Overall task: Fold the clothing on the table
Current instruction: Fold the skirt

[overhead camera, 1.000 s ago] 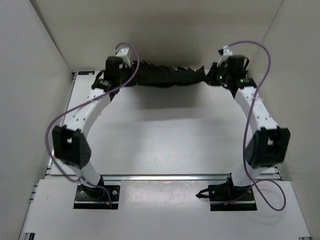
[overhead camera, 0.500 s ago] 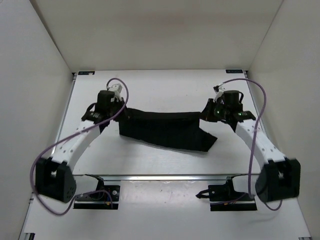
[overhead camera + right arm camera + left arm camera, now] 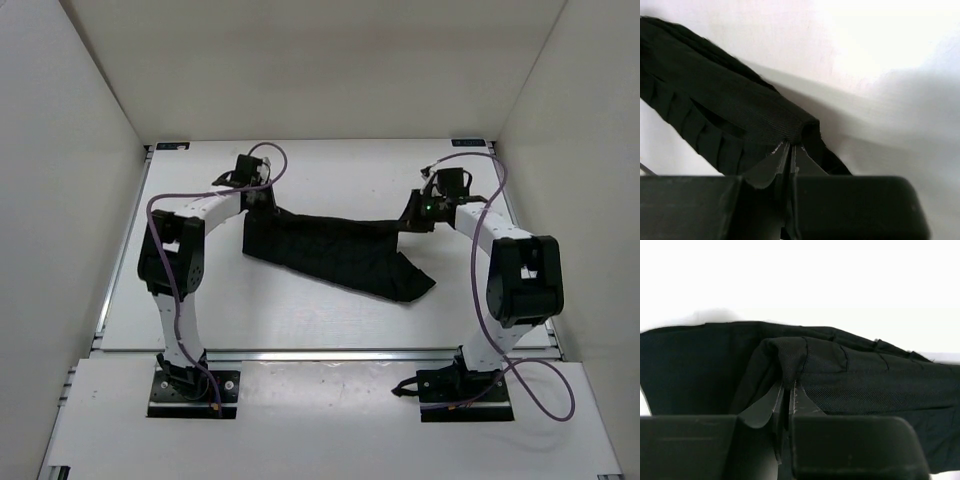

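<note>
Left hand (image 3: 788,388) pinching clothing (image 3: 880,385), right hand (image 3: 790,148) pinching its other end

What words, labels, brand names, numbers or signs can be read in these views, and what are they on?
No text can be read in any view.
The small dark marks at the far corners of the table: too small to tell whether they carry writing.
The clothing: no label or print shows.
The left gripper and right gripper: no marking shows.
</note>
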